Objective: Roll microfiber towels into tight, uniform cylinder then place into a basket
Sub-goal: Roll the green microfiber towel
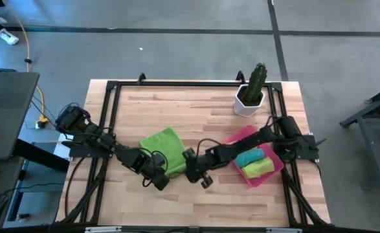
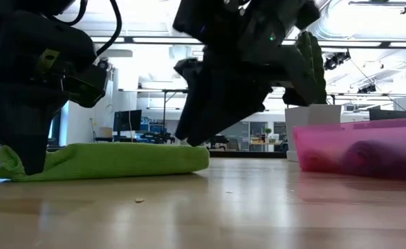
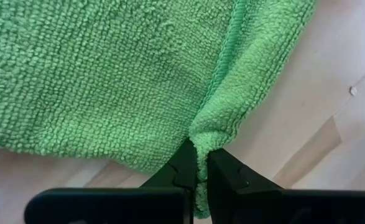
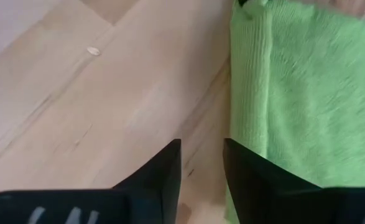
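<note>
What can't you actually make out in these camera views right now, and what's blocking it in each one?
- High view: the near edge of the green towel lies under the left gripper and right gripper.
- Low view: the rolled towels in the pink basket show only as blurred shapes through its translucent wall.
- Low view: the cactus pot is partly behind the right arm.
- Right wrist view: the towel is cut off by the picture's edge.

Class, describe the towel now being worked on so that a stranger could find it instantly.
Start at the wooden table and look near its middle, between the two dark arms. The lime green microfiber towel lies there on bare wood, unlike the rolled towels in the pink plastic basket.
</note>
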`<action>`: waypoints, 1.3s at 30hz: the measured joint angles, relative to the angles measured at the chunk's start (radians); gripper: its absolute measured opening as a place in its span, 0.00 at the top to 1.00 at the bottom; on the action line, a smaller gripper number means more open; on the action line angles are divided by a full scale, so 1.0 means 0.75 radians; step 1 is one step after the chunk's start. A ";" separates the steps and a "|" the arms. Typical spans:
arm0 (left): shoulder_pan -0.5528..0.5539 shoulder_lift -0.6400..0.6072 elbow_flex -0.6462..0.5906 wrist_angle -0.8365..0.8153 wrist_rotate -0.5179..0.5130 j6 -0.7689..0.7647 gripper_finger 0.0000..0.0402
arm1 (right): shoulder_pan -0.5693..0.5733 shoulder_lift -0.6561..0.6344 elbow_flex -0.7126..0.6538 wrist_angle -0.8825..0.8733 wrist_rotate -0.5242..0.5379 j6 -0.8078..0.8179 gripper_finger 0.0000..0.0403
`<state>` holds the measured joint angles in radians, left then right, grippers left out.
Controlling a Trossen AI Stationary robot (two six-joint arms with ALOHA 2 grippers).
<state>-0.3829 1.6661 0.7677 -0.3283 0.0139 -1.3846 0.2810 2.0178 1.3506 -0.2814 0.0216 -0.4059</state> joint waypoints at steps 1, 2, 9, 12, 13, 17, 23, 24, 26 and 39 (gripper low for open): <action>0.000 0.000 0.000 0.000 0.002 0.000 0.98 | 0.014 0.000 0.000 0.013 0.039 -0.017 0.73; 0.000 0.000 0.000 0.003 0.003 0.000 0.98 | 0.026 0.000 0.000 0.021 0.069 -0.026 0.74; 0.005 0.003 -0.004 0.046 0.022 0.000 0.98 | 0.012 0.026 -0.001 0.034 0.112 0.084 0.75; 0.005 0.003 -0.004 0.046 0.019 0.001 0.98 | -0.010 0.044 -0.001 0.027 0.116 0.128 0.75; 0.005 0.003 -0.004 0.046 0.020 0.001 0.98 | -0.016 0.052 -0.001 0.028 0.116 0.137 0.75; 0.005 0.003 -0.004 0.047 0.016 0.001 0.98 | -0.040 0.090 -0.001 0.029 0.115 0.148 0.75; 0.005 0.003 -0.004 0.049 0.017 0.001 0.98 | -0.064 0.101 -0.001 0.031 0.110 0.099 0.75; 0.005 0.003 -0.004 0.049 0.017 0.001 0.98 | -0.064 0.101 -0.001 0.031 0.110 0.074 0.75; 0.005 0.003 -0.004 0.049 0.017 0.001 0.98 | -0.063 0.101 -0.001 0.031 0.111 0.035 0.72; 0.006 0.003 -0.004 0.052 0.015 0.001 0.98 | -0.102 0.105 -0.001 0.091 0.091 0.001 0.52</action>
<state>-0.3786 1.6686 0.7645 -0.2893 0.0254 -1.3840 0.2044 2.0964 1.3502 -0.2129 0.0900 -0.4053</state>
